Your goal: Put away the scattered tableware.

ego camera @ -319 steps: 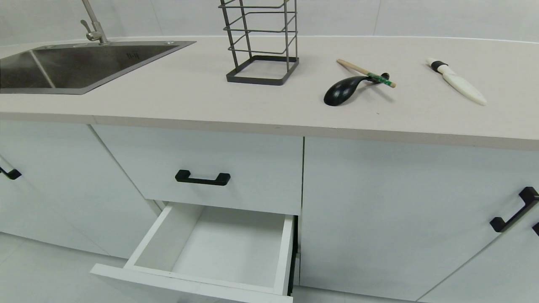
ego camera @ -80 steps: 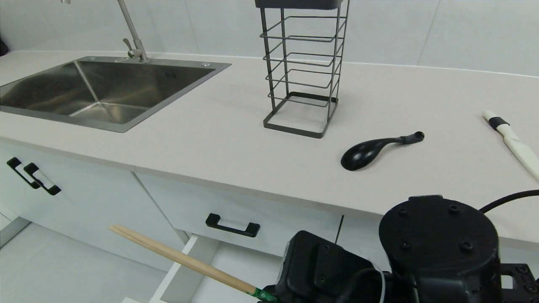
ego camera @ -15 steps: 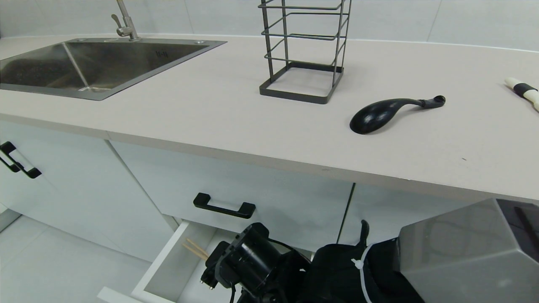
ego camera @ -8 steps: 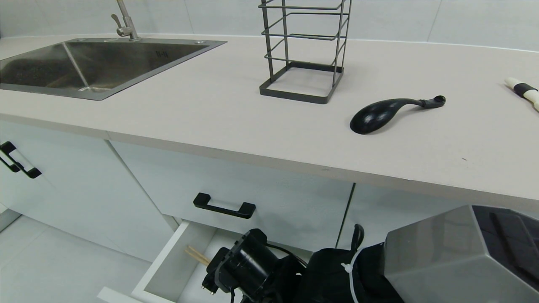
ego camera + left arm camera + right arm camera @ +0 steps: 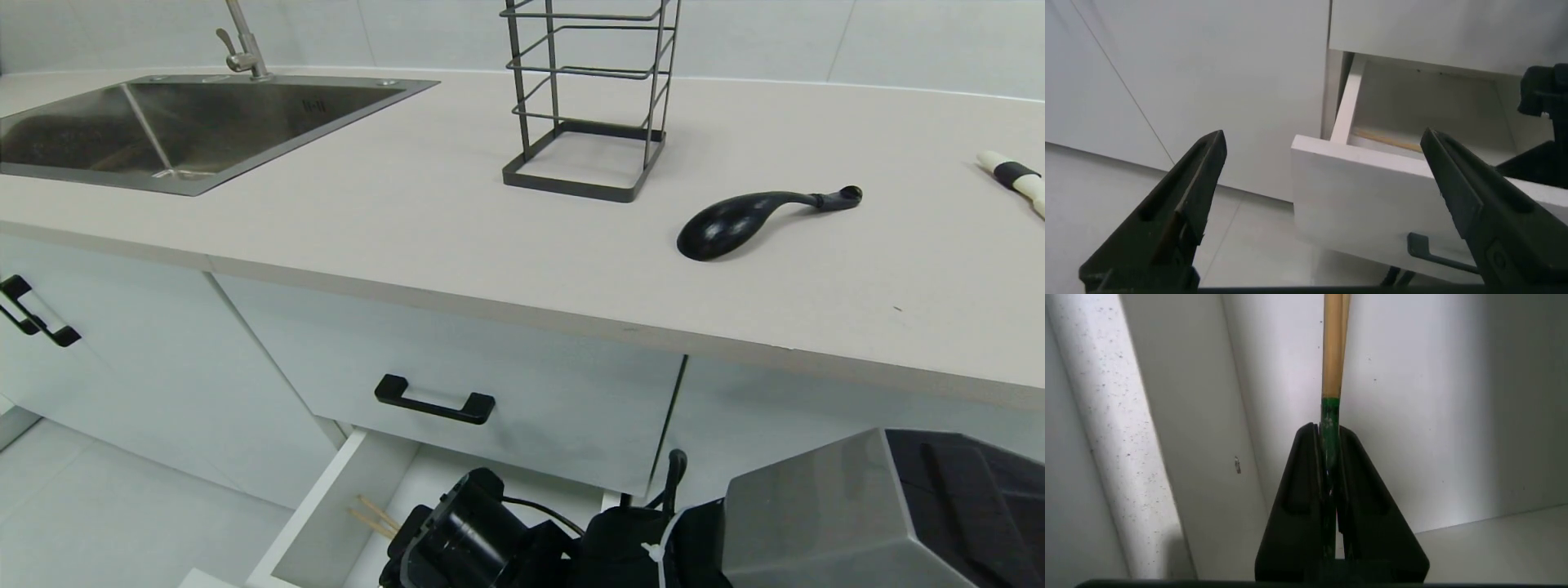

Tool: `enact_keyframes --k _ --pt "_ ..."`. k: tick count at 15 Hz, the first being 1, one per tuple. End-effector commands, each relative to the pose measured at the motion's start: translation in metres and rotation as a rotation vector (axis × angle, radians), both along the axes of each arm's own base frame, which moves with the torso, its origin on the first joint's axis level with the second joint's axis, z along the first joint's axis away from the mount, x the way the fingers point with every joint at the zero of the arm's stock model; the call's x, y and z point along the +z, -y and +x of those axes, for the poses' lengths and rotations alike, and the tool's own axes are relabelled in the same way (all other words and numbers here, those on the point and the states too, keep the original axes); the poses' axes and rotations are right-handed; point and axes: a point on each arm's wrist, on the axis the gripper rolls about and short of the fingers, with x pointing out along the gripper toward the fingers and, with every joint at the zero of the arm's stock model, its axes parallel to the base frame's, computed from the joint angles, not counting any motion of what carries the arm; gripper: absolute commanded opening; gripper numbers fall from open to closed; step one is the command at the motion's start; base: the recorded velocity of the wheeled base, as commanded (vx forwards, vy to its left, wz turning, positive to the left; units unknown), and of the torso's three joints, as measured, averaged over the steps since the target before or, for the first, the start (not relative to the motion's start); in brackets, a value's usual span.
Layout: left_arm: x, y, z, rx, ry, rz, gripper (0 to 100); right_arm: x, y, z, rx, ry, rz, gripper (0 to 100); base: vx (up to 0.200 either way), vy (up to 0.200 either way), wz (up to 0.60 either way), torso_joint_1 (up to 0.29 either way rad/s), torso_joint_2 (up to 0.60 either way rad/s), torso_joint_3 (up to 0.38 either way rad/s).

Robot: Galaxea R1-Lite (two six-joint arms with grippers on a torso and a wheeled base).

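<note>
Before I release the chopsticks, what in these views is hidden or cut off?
Head view: the right arm hides most of the drawer and chopsticks.
Head view: the picture edge cuts off the knife.
Right wrist view: the chopsticks' tips run off the edge.

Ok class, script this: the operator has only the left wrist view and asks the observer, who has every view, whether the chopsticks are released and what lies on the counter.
Operator: Have the chopsticks been let go?
Observer: No. The right gripper is shut on their green end.
Operator: What lies on the counter?
Observer: A black spoon, to the right of the wire rack and apart from it.
</note>
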Motion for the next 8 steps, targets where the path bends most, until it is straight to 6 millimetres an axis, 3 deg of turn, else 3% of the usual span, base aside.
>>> enact_keyframes --k 1,8 --pt "0.000 0.000 0.000 0.000 -0.001 -0.001 100 -0.009 -0.004 0.001 0.001 -0.001 -0.013 0 0.000 0.000 0.00 0.000 0.00 0.000" --pt "0.000 0.000 0.000 0.000 -0.001 -0.001 100 -0.025 -0.015 0.007 -0.018 0.015 -0.031 0 0.000 0.000 0.00 0.000 0.00 0.000"
